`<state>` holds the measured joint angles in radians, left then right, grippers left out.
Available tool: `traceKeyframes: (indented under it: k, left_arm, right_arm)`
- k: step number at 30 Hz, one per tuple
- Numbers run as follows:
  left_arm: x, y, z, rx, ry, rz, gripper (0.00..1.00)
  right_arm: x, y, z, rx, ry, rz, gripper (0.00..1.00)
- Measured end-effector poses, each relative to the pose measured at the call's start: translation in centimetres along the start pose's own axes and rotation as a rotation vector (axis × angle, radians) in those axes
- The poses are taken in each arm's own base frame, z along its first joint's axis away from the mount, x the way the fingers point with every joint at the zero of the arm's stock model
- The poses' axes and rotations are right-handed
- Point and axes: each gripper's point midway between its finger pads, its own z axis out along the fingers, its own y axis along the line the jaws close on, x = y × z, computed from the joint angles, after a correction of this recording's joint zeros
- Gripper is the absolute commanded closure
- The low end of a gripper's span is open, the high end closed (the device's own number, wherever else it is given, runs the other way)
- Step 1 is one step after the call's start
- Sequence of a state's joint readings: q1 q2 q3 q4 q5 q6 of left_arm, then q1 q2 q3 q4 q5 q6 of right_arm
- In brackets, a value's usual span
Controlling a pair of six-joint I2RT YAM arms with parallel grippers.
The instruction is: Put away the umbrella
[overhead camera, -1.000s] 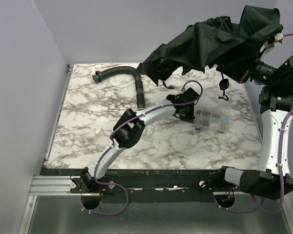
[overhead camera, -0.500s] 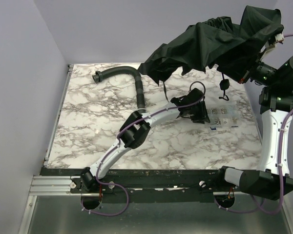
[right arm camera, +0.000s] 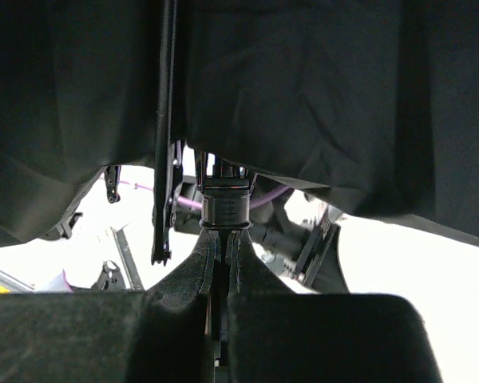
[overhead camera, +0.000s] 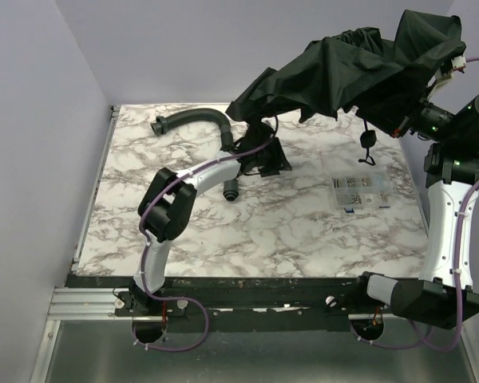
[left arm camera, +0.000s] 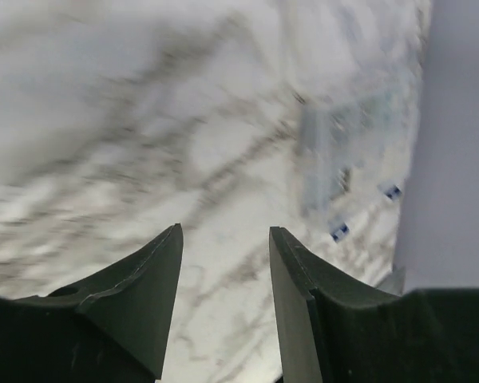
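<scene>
1. Umbrella (overhead camera: 359,68): dark fabric, canopy half-spread and slumped. It is held aloft over the far right corner of the marble table (overhead camera: 287,231) and touches nothing below (its loop strap (overhead camera: 366,144) dangles free).
2. Right gripper (right arm camera: 221,239): fingers pinched shut on the umbrella's thin black stem, just under a black collar, with the canopy draped overhead.
3. Left gripper (left arm camera: 223,231): fingers spread, nothing between them. It sits above the table beneath the canopy's left edge, near the ribbed hose (overhead camera: 195,118).
4. Clear parts box (overhead camera: 359,190): on the table's right side, apart from both grippers.
5. Handling note (a judgement): the step in hand appears to be moving the ribbed hose aside. The right needs a firm pinch. The left would best go to the ribbed hose, close squarely on it, and shift it left, clear of canopy and strap.
</scene>
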<state>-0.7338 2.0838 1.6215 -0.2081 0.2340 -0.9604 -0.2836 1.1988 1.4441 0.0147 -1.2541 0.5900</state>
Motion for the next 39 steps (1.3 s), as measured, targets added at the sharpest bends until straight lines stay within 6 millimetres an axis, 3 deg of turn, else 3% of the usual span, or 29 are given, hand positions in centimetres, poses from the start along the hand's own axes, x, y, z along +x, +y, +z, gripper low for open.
traceKeyframes:
  k: [2,4,8,11,12,15,18,22,26,31,39]
  left_arm:
    - [-2.6,2.4,-0.7,-0.057,-0.051,-0.023,0.51]
    - [-3.3,5.3,-1.0,-0.142,-0.054,-0.039,0.5]
    - [-1.5,9.6,-1.3,-0.28,-0.002,-0.051,0.5]
    - [0.7,13.7,-2.5,-0.404,0.043,-0.091,0.5]
    - [0.5,14.2,-3.1,-0.414,0.039,-0.104,0.5]
    - [-0.5,16.5,-5.9,-0.478,-0.009,-0.138,0.5]
    - [-1.0,20.4,-9.9,-0.553,-0.051,-0.208,0.5]
    - [-2.1,25.1,-13.4,-0.641,-0.094,-0.298,0.5]
    - [-4.1,27.3,-15.4,-0.665,-0.142,-0.356,0.49]
    - [-7.3,27.2,-17.2,-0.655,-0.207,-0.378,0.49]
    - [-12.0,27.6,-23.1,-0.588,-0.343,-0.393,0.49]
  right_arm:
    - [0.0,0.0,0.0,0.0,0.0,0.003,1.0]
    - [0.0,-0.1,-0.1,0.001,-0.001,0.002,1.0]
    - [0.0,-0.1,-0.1,0.004,-0.003,0.002,1.0]
    - [0.0,-0.1,-0.1,0.001,-0.002,0.003,1.0]
    - [0.0,-0.1,-0.1,0.001,-0.002,0.004,1.0]
    - [0.0,0.0,-0.2,0.0,-0.001,0.005,1.0]
    - [0.0,0.1,-0.3,-0.003,0.0,0.005,1.0]
    - [0.1,0.5,-0.4,-0.009,0.0,0.004,0.99]
    - [0.2,0.7,-0.4,-0.012,-0.001,-0.001,1.0]
    - [0.4,0.9,-0.5,-0.015,0.001,-0.003,0.99]
    - [1.8,0.6,-0.7,-0.036,0.042,-0.034,1.0]
